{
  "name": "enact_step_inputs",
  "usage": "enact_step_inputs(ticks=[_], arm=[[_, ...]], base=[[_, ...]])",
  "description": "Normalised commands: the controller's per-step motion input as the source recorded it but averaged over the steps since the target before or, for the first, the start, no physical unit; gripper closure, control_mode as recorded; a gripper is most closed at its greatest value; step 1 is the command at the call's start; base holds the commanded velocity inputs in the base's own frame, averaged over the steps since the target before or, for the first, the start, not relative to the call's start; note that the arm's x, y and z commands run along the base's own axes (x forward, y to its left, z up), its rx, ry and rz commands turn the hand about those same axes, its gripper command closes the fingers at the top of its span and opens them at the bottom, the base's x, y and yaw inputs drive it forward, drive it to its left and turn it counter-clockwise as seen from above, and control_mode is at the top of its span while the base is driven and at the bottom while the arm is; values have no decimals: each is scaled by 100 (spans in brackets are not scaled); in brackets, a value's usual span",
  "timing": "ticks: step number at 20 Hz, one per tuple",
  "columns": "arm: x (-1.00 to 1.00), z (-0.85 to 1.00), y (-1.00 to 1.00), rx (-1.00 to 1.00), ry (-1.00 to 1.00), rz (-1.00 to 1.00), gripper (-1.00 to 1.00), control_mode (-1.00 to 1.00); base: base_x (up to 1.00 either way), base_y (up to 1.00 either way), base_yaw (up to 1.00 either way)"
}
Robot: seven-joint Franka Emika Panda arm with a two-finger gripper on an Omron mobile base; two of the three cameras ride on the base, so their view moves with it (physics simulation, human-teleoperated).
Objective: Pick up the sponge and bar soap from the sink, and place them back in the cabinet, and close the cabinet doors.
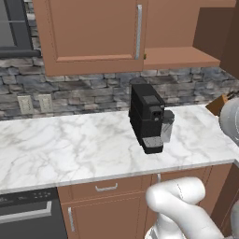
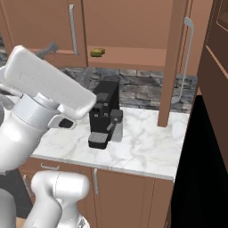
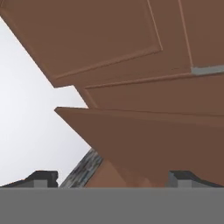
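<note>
The arm was raised toward the cabinet (image 2: pixel 133 31), its fingers (image 3: pixel 43 178) spread wide and holding nothing. The sponge (image 2: pixel 97 52) lay on the cabinet's lower shelf, left of the open right door (image 2: pixel 173 62), above the marble surface (image 2: pixel 142 147).

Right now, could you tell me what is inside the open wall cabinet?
On the cabinet shelf lies the sponge, near its left end. The open cabinet door leaves the shelf's right end in view, and nothing lies there.
</note>
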Motion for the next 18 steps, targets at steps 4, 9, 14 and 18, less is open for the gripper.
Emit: enact_step_inputs(ticks=[4,9,14,18], arm=[[-41,0,-17,2,0,-2,-100,-100],[-39,0,-22,5,0,0,-100,-100],[-36,0,-16,3,0,0,-100,-100],[-38,0,-9,3,0,0,-100,-100]], base=[[0,0,0],[0,0,0],[0,0,0],[0,0,0]])
